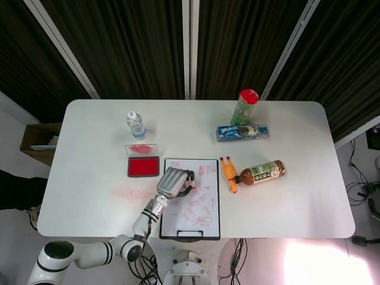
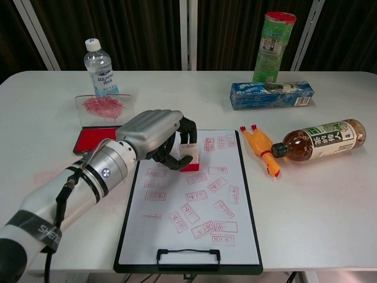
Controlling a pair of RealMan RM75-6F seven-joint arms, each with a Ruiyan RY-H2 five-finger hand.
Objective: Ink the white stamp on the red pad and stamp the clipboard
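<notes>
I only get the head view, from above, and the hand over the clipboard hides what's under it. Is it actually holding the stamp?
Observer: Yes. The chest view shows the left hand gripping the stamp, white on top and red at the base.
Operator: Is it down on the clipboard?
Observer: Its base looks to meet the clipboard near the top, among red prints, but I can't confirm contact.
Operator: What's the pinkish patch behind the red pad?
Observer: The pad has a clear lid standing upright behind it, smeared with red ink.
</notes>
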